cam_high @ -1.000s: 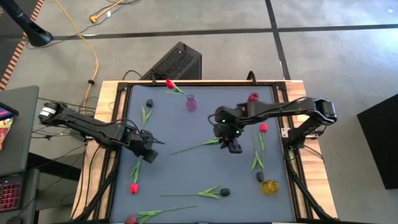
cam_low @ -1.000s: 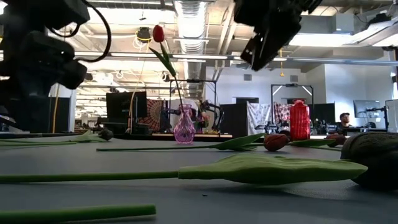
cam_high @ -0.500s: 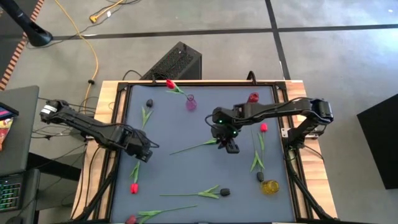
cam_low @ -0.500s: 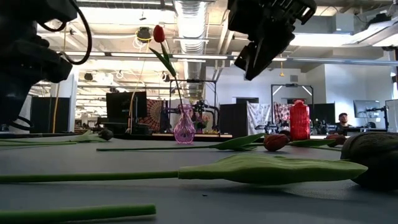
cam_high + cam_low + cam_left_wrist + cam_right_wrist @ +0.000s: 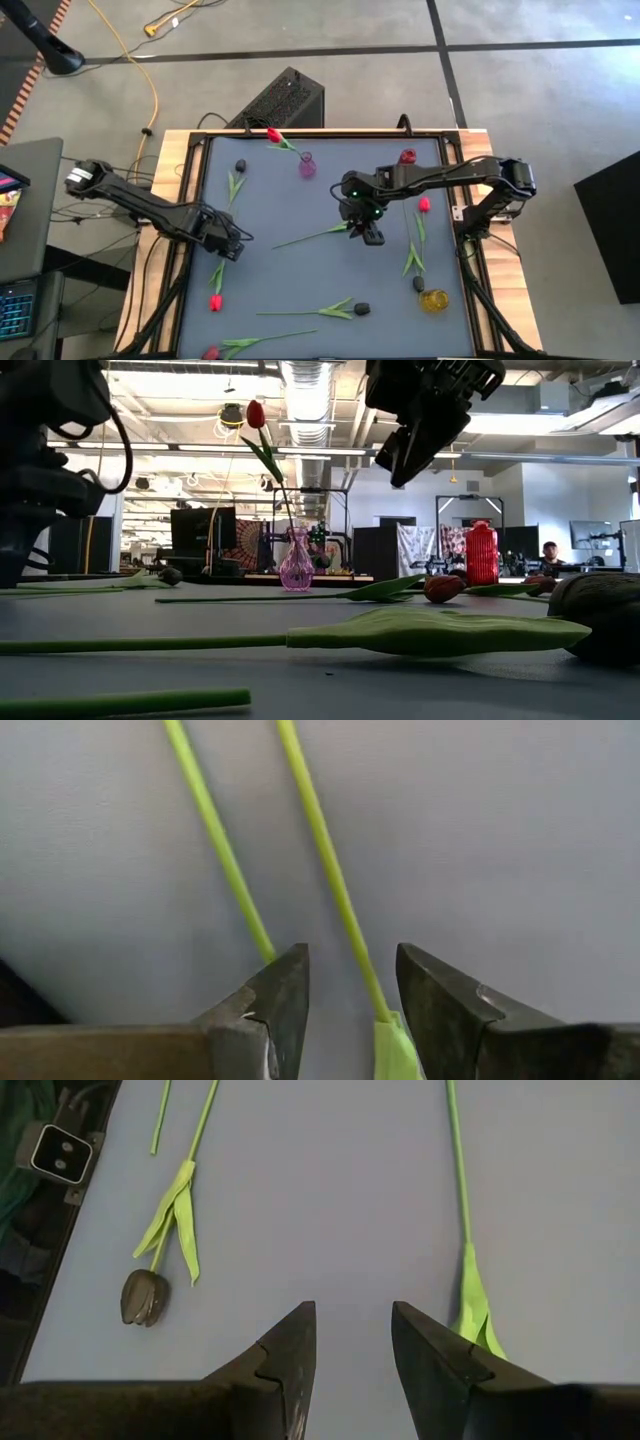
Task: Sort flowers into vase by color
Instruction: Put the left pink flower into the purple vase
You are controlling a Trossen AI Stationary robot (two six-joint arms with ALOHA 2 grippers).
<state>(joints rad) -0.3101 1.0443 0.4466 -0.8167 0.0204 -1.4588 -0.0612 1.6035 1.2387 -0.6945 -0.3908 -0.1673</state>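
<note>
A large open-plan robotics lab or workshop. Behind the work table (image 5: 330, 680), exposed ceiling ducts (image 5: 315, 400) and strip lights run above rows of computer monitors (image 5: 197, 530) and equipment racks (image 5: 330, 535). A person (image 5: 550, 555) sits far behind it. Beside the table lie bare concrete floor (image 5: 520, 90), a yellow cable (image 5: 140, 60) and a black computer tower (image 5: 282, 100).

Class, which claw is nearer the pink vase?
Right. The right claw hangs over the table's middle, nearer the pink vase; the left claw is farther, near the left edge.
</note>
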